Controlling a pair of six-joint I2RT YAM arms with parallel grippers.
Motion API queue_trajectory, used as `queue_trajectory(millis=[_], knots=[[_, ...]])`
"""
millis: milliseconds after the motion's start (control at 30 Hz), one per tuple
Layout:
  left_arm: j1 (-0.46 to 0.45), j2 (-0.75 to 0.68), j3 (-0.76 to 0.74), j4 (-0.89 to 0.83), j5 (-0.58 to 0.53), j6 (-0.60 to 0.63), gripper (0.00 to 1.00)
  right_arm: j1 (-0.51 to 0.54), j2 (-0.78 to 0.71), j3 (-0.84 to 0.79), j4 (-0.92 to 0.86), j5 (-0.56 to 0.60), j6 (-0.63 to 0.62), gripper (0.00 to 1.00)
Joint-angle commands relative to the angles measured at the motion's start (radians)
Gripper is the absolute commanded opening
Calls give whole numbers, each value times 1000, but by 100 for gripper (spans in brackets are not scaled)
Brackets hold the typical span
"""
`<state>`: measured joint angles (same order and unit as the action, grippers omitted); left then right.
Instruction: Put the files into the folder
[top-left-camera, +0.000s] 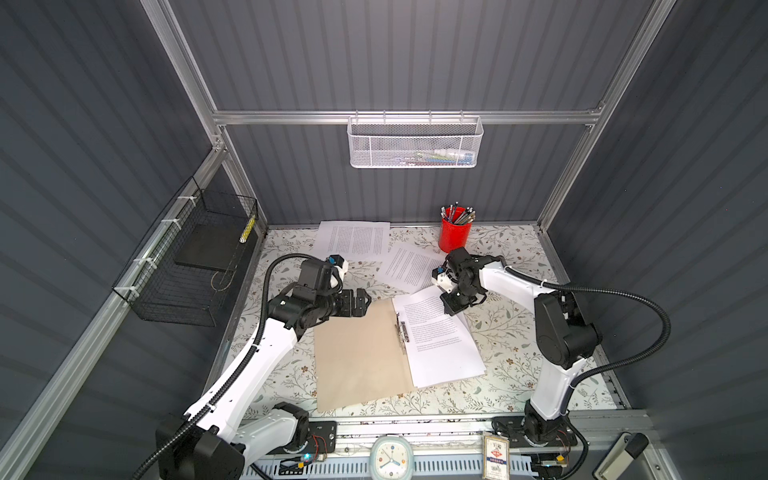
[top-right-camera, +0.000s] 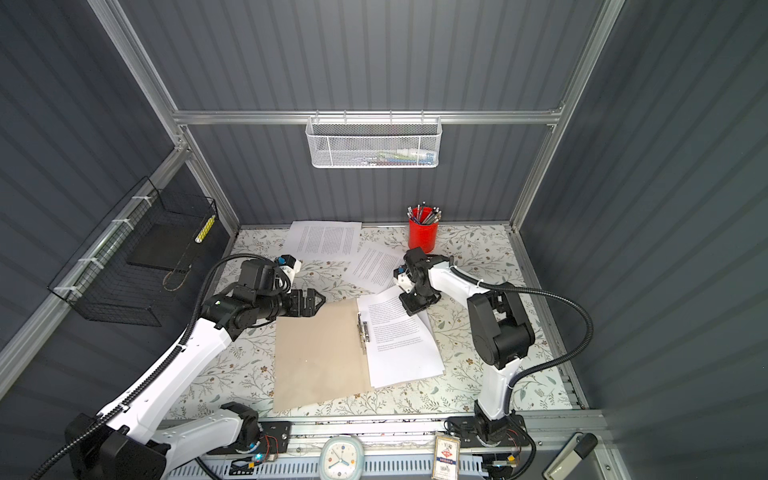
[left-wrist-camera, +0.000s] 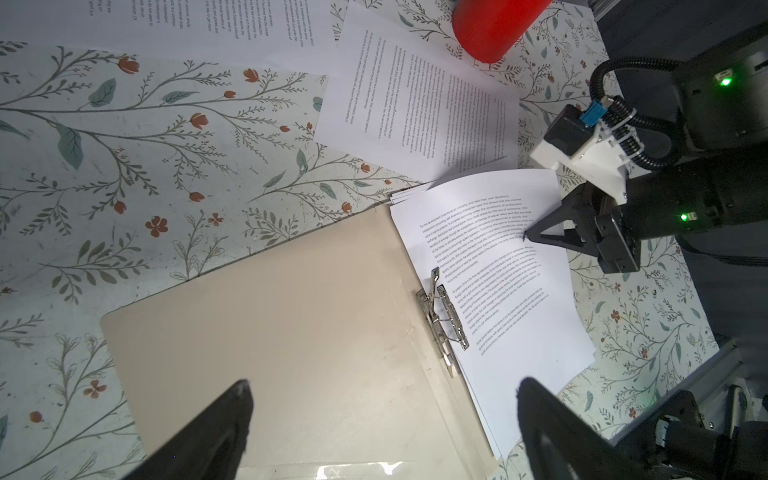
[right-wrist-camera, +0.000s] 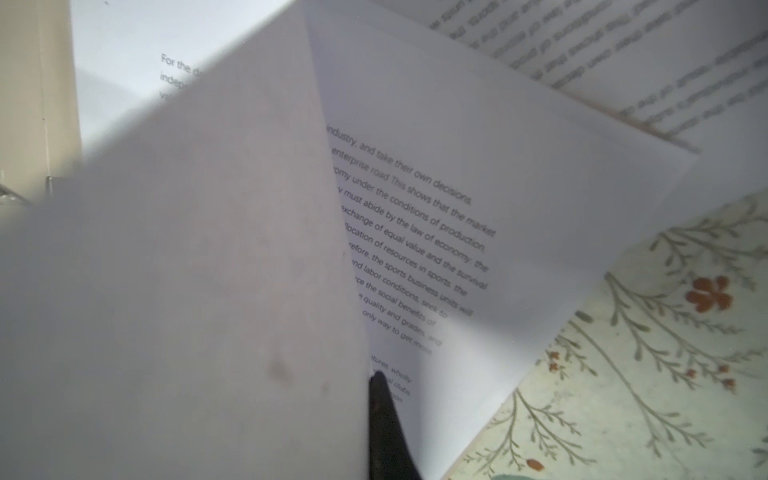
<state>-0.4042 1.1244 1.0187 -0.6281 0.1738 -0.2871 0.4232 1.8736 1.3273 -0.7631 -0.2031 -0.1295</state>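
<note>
Your right gripper (left-wrist-camera: 528, 238) was pinched shut on a corner of the top printed white paper sheet (left-wrist-camera: 511, 291) — likely seating it in the open tan card folder (top-left-camera: 357, 357); your left gripper (top-left-camera: 368, 300) hovered, jaws apart, over the cover — probably to steady it.

Right pincer (left-wrist-camera: 525, 239) pinches files (left-wrist-camera: 498, 291) on folder (left-wrist-camera: 291, 353); left pincer (left-wrist-camera: 384, 381) spread.

A plain tan card folder (top-left-camera: 357, 353) lies open flat mid-table (top-left-camera: 519, 332), with a metal clip (top-left-camera: 401, 336) along its spine. A stack of white printed paper sheets (top-left-camera: 453, 361) covers its right leaf, and the top sheet (left-wrist-camera: 490, 266) is lifted at its far corner. One loose sheet (top-left-camera: 355, 239) lies against the back edge. A second loose sheet (top-left-camera: 409, 266) lies slanted just before it.
</note>
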Motion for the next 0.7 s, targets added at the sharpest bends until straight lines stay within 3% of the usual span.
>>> queue_trajectory(millis=[0, 533, 667], knots=[[7, 0, -11, -9, 19, 18, 100, -6, 7, -12, -23, -15, 23, 4], [7, -1, -12, -9, 21, 17, 100, -23, 17, -19, -15, -52, 78, 5], [7, -1, -12, -8, 22, 17, 100, -24, 12, -23, -9, -60, 80, 15]])
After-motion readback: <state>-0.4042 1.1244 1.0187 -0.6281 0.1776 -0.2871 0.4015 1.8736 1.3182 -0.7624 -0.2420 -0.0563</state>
